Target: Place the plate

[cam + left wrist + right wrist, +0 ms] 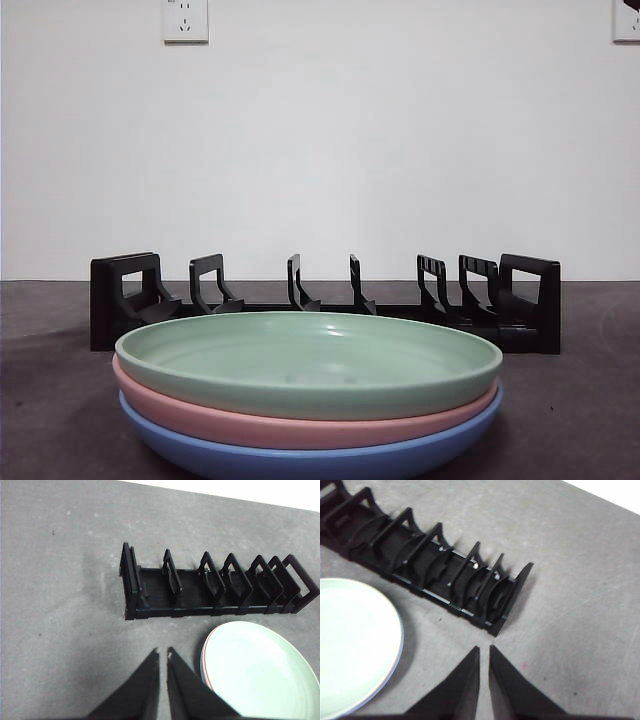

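Green plate (pixel 308 360) topping stack (pink, blue), flat

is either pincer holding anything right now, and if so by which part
Nothing is held. The left pincer and right pincer are both shut on nothing above the table, apart from the green plate and the black rack.

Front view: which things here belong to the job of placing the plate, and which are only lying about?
Belong to the job:
- round green plate on top of the stack
- black plastic slotted plate rack behind the stack
- left gripper and right gripper, both above the table

Only there:
- pink plate and blue plate underneath
- white wall sockets
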